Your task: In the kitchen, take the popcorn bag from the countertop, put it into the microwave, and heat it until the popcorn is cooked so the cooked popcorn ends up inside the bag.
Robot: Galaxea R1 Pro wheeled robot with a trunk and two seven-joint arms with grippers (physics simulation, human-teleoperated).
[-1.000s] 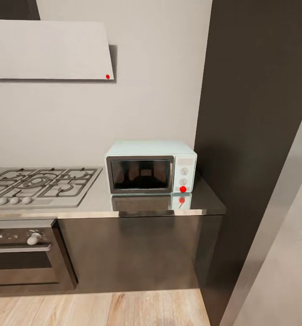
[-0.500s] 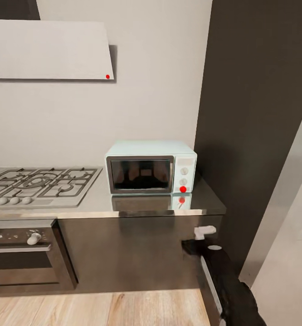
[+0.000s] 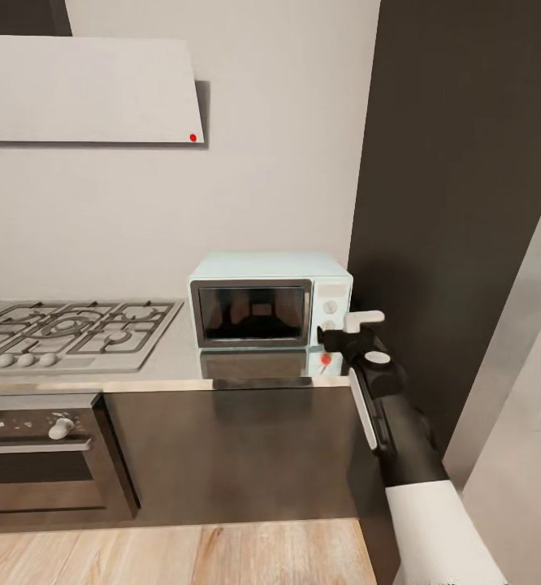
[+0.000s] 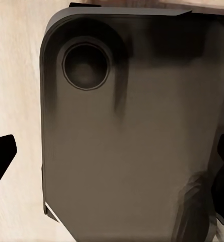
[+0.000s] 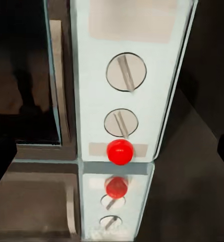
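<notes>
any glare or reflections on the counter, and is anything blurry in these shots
Head view: the countertop mirrors the microwave. Right wrist view: the red button and knobs repeat in that reflection, slightly soft. Left wrist view: a dark panel looks smeared.

The grey countertop carries the mint microwave beside a gas hob.

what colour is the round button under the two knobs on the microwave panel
Bright red. The button sits below the knobs on the pale mint-blue microwave; clearest in the right wrist view.
</notes>
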